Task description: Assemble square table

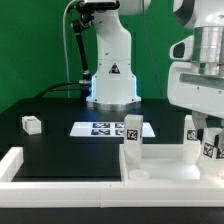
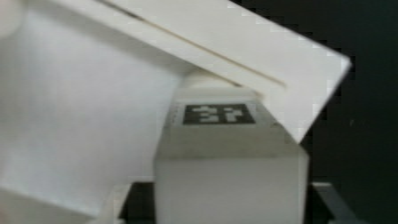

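The white square panel (image 1: 160,172) lies at the front of the exterior view's right, with its raised rim up. Two chunky white tagged legs stand upright on it, one (image 1: 133,140) toward the left and one (image 1: 190,142) toward the right. My gripper (image 1: 210,148) is above the panel's right corner, shut on a third tagged leg (image 1: 209,150) held upright. In the wrist view this leg (image 2: 222,160) fills the space between the dark fingers (image 2: 338,205), with the panel (image 2: 98,110) and its rim corner behind it. A fourth leg (image 1: 31,124) lies loose at the left.
The marker board (image 1: 100,128) lies flat mid-table in front of the robot base (image 1: 112,85). Long white border bars (image 1: 40,170) run along the front and the left. A black cable hangs beside the base.
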`<state>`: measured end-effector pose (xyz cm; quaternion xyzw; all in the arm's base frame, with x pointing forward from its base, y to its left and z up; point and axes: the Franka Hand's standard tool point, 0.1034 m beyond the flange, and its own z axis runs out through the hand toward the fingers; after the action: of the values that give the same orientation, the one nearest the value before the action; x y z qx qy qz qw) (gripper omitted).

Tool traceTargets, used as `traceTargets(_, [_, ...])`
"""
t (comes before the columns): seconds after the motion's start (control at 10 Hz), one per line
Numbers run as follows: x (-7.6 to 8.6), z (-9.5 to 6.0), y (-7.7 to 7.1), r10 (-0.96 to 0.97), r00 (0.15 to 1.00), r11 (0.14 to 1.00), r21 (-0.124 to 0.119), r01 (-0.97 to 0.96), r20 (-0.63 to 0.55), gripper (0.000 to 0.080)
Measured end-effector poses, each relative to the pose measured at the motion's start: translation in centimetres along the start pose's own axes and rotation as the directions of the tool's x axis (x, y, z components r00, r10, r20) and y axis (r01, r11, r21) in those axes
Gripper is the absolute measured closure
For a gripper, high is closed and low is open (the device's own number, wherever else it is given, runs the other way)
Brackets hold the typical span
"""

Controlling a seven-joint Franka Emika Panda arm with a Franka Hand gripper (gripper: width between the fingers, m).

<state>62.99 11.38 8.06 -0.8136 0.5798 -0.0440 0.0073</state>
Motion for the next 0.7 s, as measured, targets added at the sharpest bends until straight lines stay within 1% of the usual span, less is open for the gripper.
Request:
traceTargets(0.1, [0.14, 0.03, 0.06, 0.095, 0.995, 0.995, -0.005, -0.095, 0.016, 0.0509])
traceTargets(0.2, [0.19, 0.11, 0.14, 0.247, 0.968, 0.969, -0.006, -0.247, 0.041, 0.0509])
traceTargets(0.3, [-0.06, 0.15, 0.29, 0.457, 0.887, 0.889, 0.012, -0.459, 0.068, 0.0508])
traceTargets(0.4, [-0.29, 0.16, 0.49, 0.599, 0.794, 0.796, 0.030, -0.604, 0.100, 0.0508])
traceTargets(0.5, [-0.38, 0.14, 0.60, 0.620, 0.778, 0.779, 0.038, -0.626, 0.105, 0.0508])
traceTargets(0.6, [-0.42, 0.13, 0.60, 0.637, 0.764, 0.765, 0.036, -0.643, 0.106, 0.0508])
traceTargets(0.7, [-0.39, 0.14, 0.61, 0.629, 0.770, 0.771, 0.037, -0.635, 0.105, 0.0501])
